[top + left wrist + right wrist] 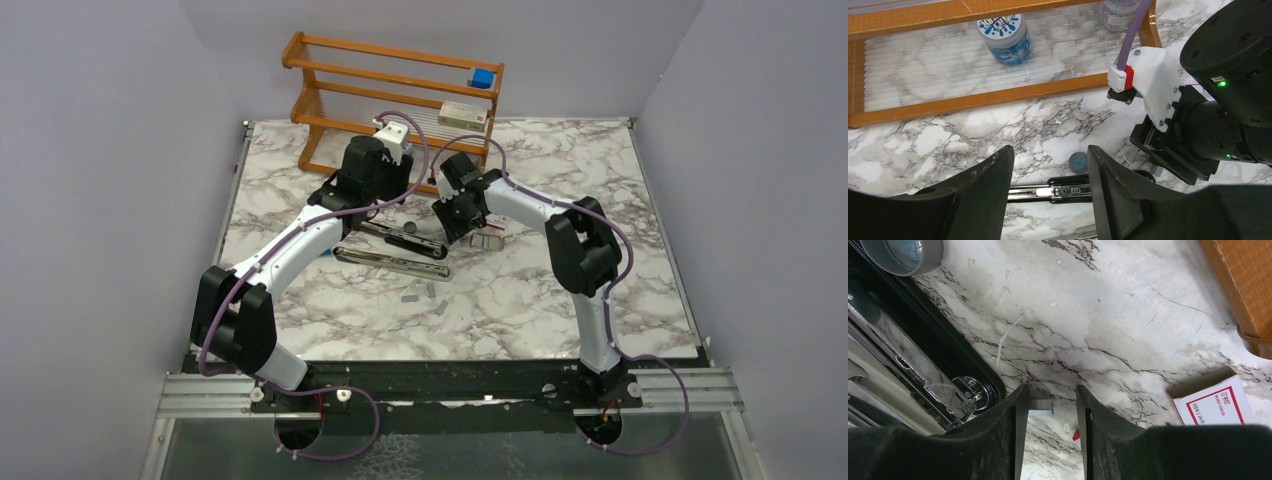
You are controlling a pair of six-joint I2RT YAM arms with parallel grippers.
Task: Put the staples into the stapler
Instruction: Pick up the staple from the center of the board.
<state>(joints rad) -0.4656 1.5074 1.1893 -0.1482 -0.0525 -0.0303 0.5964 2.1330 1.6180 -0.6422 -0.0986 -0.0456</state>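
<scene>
The stapler [392, 250] lies swung open in the middle of the marble table [560, 300], its two long bars side by side and running left to right. The left gripper [1050, 150] hangs over the farther bar with its fingers [993, 185] moderately wide apart. The silver staple channel [1048, 192] shows in the gap between them, with nothing clamped.

The right gripper [1051, 390] is at the stapler's right end, fingers [1093, 435] set fairly narrow but not closed. One strip of staples [1040, 405] sits between the tips, touching one finger and apart from the other. The stapler's chrome end is just beside that finger.

More loose staples [428, 296] lie on the table near the stapler's near side. The red-and-white staple box [1215, 402] rests just right of the right gripper. A small round grey cap [1078, 162] sits by the stapler's far side, and a wooden rack [330, 95] stands at the far edge.
</scene>
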